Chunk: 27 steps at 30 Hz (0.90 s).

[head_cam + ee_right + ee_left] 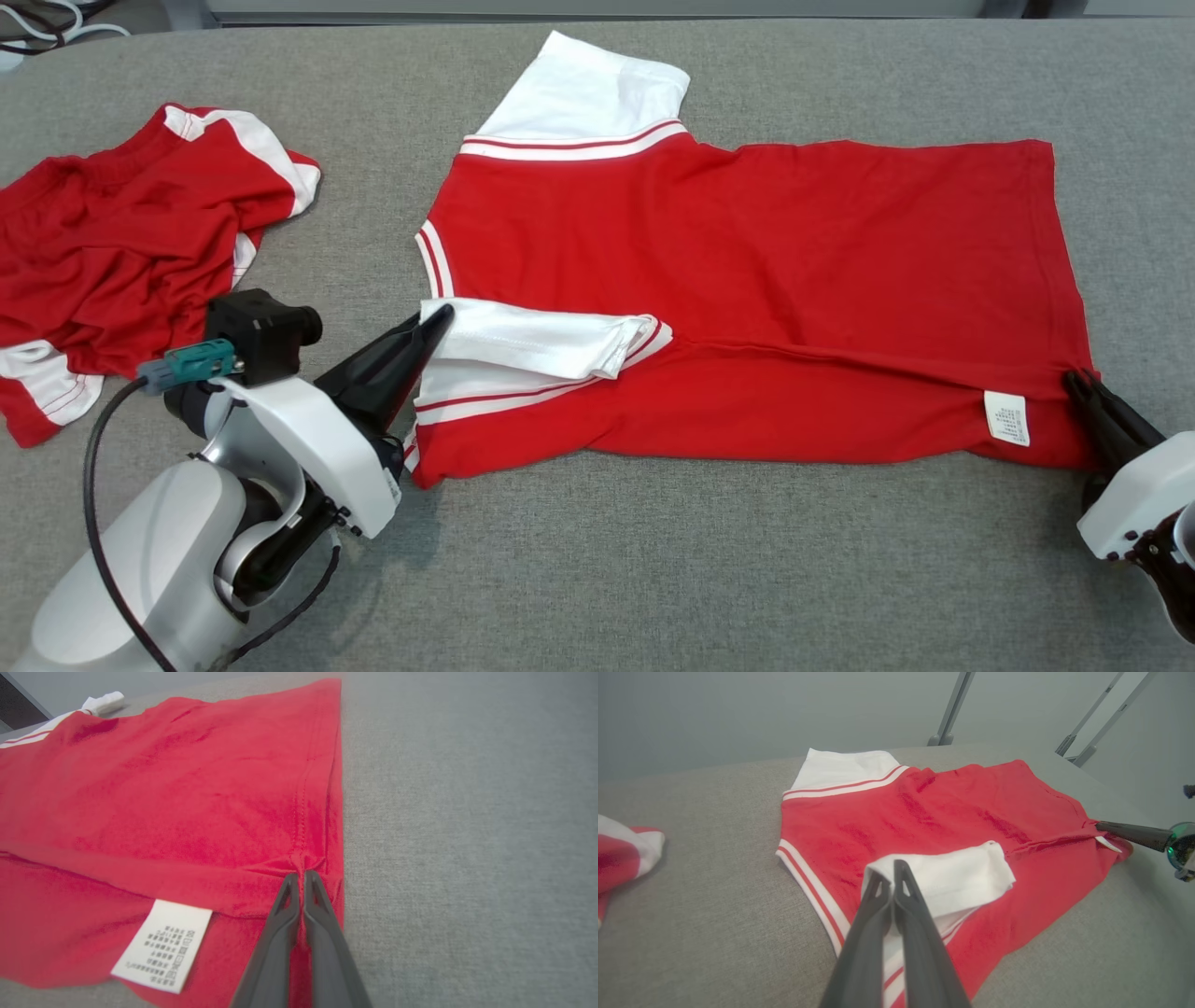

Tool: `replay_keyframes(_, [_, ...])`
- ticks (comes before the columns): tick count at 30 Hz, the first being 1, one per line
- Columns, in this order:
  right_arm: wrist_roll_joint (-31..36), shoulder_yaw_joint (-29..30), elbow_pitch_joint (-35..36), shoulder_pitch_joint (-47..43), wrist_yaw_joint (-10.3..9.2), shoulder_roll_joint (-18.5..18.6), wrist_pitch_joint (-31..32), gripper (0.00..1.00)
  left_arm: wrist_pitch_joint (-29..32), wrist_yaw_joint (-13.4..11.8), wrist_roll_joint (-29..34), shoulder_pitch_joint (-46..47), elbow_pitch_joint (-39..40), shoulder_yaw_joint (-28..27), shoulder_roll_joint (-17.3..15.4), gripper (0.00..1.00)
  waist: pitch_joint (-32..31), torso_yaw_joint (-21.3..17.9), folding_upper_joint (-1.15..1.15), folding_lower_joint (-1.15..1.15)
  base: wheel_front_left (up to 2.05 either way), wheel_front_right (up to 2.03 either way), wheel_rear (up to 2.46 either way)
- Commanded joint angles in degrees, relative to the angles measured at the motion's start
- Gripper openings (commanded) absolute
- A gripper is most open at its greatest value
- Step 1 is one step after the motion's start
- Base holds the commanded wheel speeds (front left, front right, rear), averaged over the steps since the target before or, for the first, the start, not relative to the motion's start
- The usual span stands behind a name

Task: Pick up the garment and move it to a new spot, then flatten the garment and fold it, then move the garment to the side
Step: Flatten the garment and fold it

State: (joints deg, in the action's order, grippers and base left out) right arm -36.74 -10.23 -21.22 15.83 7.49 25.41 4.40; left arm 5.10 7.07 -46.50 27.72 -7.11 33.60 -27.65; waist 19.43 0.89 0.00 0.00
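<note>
Red shirt (pixel 766 261) lies flat mid-bench (pixel 653 579), long axis running 9 to 3 o'clock. Left gripper (pixel 437 322) is pinched on the white sleeve (pixel 541 341) at 9 o'clock. Right gripper (pixel 1081 385) is clamped on the hem corner (pixel 320 858) at 3 o'clock. The fold probably runs toward 12.

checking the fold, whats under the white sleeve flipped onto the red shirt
The folded sleeve lies on the shirt's red body, with its striped band peeking out below. The cloth beneath is covered, so wrinkles there cannot be seen.
</note>
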Motion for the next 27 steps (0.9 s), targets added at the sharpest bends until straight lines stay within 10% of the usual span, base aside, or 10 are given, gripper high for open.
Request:
replay_keyframes(1, [-0.1,-0.9,0.6,0.7,0.00,1.9,-0.9,0.00,-0.6,0.4,-0.2,3.0,0.7,-1.9,-1.6,0.00,0.1,-0.1,0.00,0.00,0.00,0.00,0.00])
replay_keyframes(22, [-0.9,-9.7,-8.4,8.1,0.00,2.3,-10.6,0.00,-14.7,0.4,0.8,15.7,-22.0,9.8,2.0,0.04,2.2,-1.9,0.00,0.00,0.00,0.00,0.00])
replay_keyframes(23, [-1.0,-9.9,-8.8,8.3,0.00,2.3,-11.0,0.30,-15.3,0.4,0.5,16.2,-23.0,10.2,2.4,0.22,2.1,-1.9,0.00,0.00,0.00,0.00,0.00])
replay_keyframes(24, [-1.1,-10.2,-9.2,8.4,0.00,2.3,-11.3,0.45,-16.1,0.4,0.1,16.5,-24.0,10.2,2.7,0.75,2.0,-1.9,0.00,0.00,0.00,0.00,0.00])
replay_keyframes(25, [-1.1,-10.4,-9.6,8.6,0.00,2.3,-11.8,0.98,-16.8,0.4,-0.2,16.8,-24.9,10.2,3.0,1.00,1.9,-1.9,0.00,0.00,0.00,0.00,0.00])
replay_keyframes(27, [-1.1,-10.7,-10.1,9.0,0.00,2.2,-13.2,1.00,-17.8,0.4,-0.4,17.4,-26.9,10.2,3.6,1.00,1.5,-1.9,0.00,0.00,0.00,0.00,0.00])
